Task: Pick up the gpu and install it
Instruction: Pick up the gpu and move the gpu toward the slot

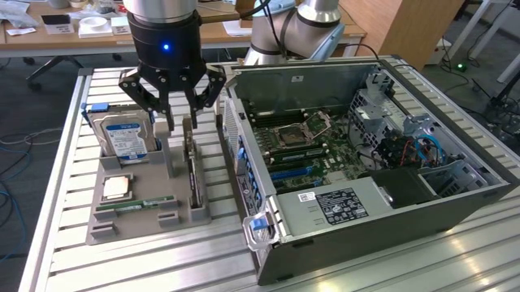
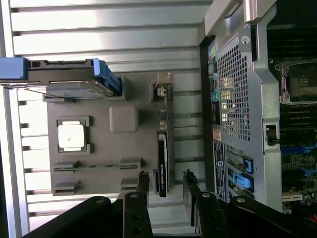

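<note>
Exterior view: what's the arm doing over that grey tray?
The arm's gripper is open and sits just above the gpu, which stands on edge in the grey tray beside the open PC case. In the wrist view its fingers line up either side of the card. Nothing is gripped; the gpu is not installed.
</note>
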